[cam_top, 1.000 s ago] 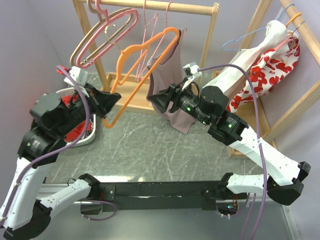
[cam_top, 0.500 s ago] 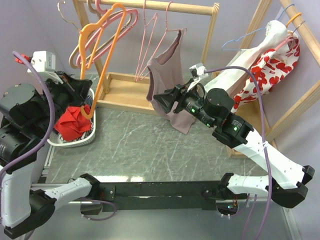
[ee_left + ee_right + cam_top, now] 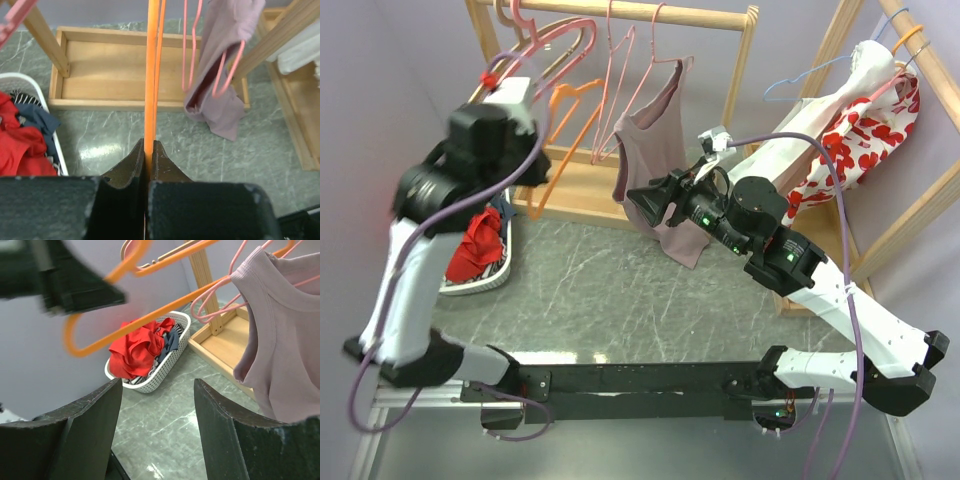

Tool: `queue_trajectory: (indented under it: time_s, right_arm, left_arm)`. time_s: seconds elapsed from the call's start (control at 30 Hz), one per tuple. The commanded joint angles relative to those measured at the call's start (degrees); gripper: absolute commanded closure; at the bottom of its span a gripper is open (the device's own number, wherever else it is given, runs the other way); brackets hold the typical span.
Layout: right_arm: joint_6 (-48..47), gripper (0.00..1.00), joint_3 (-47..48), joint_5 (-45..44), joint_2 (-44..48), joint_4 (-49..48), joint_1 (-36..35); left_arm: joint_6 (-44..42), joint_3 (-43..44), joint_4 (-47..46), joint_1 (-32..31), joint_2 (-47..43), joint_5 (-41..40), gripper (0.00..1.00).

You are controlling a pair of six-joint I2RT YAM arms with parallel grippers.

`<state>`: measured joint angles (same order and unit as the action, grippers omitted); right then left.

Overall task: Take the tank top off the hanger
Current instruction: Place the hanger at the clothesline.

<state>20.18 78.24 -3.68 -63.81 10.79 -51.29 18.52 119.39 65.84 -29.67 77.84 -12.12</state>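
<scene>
Before lilac wall (image 3: 380, 70), marbled tabletop (image 3: 620, 300)

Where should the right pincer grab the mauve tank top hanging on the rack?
Probably the tank top by its loose side edge below the armhole, coming from the robot's side: that edge hangs slack and unobstructed, near the open right pincer.
</scene>
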Motion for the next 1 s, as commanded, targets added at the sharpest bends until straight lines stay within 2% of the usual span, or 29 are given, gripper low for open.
queue_trajectory:
  time_s: [0.0, 0.03, 0.2, 0.37, 0.47, 0.6, 0.77, 0.97]
  right_arm:
    - [-1.02, 0.33, -1.24, -1.15, 1.41, -1.38, 0.57]
    - [-1.11, 0.33, -1.42, -1.15, 1.67, -1.38, 0.66]
    - [-1.46, 0.33, -3.26, -1.59, 3.43, -1.73, 1.36]
    - [-1.2, 0.33, -4.41, -1.06, 3.78, -1.82, 2.68]
    - [-1.03, 0.33, -4.41, -0.36, 3.43, -1.73, 3.03]
    - [-0.85, 0.33, -4.58, -0.01, 3.43, -2.26, 3.3]
    - [-0.85, 0.33, -4.85, -0.1, 3.61, -2.44, 3.82]
    - [-0.76, 0.33, -5.2, 0.17, 3.52, -2.61, 4.26]
  left_arm:
    - [-3.84, 9.52, 0.42, 1.28, 6.52, -0.45, 0.99]
    - [-4.02, 11.98, 0.6, 2.5, 8.97, 0.07, 0.99]
    - [-5.25, 11.74, -5.45, 6.38, 10.58, 4.98, 0.99]
    - [-6.13, 14.37, -7.49, 6.82, 12.41, 6.49, 0.99]
    - [-7.27, 15.34, -9.41, 7.26, 12.95, 10.09, 0.99]
    - [-7.54, 23.58, -6.35, 10.07, 18.92, 13.7, 0.99]
    - [-7.54, 21.58, -10.12, 11.82, 20.85, 16.68, 0.99]
    - [-8.06, 23.08, -12.4, 13.59, 23.85, 19.85, 0.99]
